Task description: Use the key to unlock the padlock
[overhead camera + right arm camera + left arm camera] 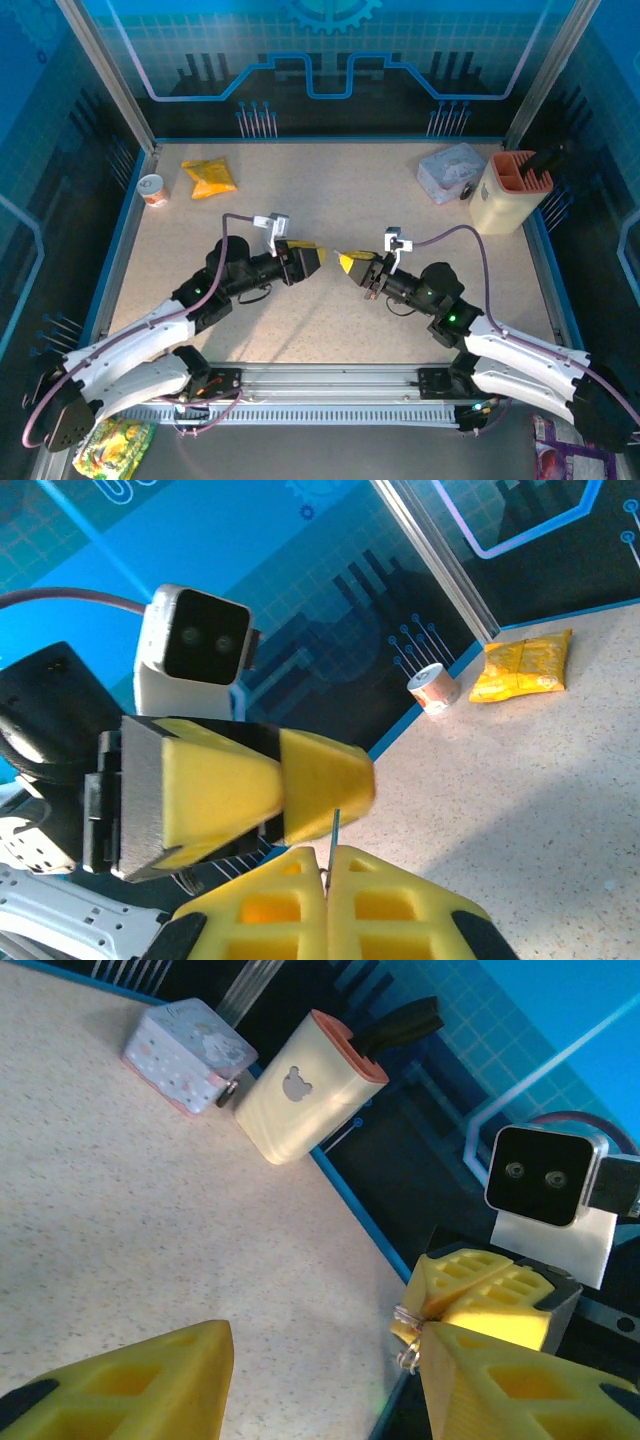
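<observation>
Wrist view bares the key (334, 828) — right tool (328, 870) clamps it, left tool (325, 1345) gapes

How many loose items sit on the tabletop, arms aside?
4: small round can and crinkled yellow packet far left; pale blue-grey tin box and cream holder with orange rim far right. Smaller items may be hidden.

Setting: robotics lab test cell. Speckled worktop (330, 200) enclosed by aluminium posts (100, 65) and blue circuit-print panels (420, 40). White left arm (130, 350) and right arm (520, 355) bolted to a slotted rail (330, 412) at the near edge.
</observation>
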Robot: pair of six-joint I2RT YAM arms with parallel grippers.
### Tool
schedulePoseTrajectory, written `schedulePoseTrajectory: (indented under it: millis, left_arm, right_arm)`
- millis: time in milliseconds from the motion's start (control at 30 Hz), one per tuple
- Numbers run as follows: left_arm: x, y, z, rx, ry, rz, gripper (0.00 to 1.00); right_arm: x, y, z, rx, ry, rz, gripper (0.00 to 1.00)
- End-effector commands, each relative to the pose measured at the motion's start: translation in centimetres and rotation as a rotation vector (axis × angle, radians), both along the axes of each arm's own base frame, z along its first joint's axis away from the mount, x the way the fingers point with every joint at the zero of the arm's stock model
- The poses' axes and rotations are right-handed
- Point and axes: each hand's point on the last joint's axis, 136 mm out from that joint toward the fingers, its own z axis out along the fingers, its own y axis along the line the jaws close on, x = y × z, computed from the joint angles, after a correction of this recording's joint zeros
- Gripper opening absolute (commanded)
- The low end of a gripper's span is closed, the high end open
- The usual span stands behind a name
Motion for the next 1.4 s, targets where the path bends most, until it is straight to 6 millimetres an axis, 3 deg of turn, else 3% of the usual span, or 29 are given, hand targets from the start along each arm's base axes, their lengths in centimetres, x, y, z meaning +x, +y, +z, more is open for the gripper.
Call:
schedulePoseTrajectory:
  millis: [0,367,667,833,1100,1367]
  left_arm:
    - [-0.5,-1.1,1.5,-0.129,0.018,-0.065,0.49]
    - [-1.7,-1.9,2.7,-0.195,-0.008,-0.125,0.46]
    - [-1.7,1.3,2.9,-0.239,-0.071,0.014,0.51]
    - [-2.5,-0.2,3.7,-0.232,-0.076,-0.084,0.51]
    - [-2.8,-1.7,3.9,-0.225,-0.073,-0.125,0.45]
    - [-3.0,-2.1,3.7,-0.207,-0.064,-0.144,0.28]
  right_arm:
    - [-1.1,0.4,1.4,0.029,-0.085,0.039,0.00]
    - [-1.1,0.7,1.4,0.034,-0.063,0.040,0.00]
    - [-0.3,0.1,0.6,0.015,0.000,-0.011,0.00]
    - [-1.0,1.1,1.7,0.051,-0.019,0.065,0.00]
    - [-1.3,2.1,1.9,0.080,-0.028,0.107,0.00]
    - [-1.3,2.4,1.9,0.088,-0.027,0.120,0.00]
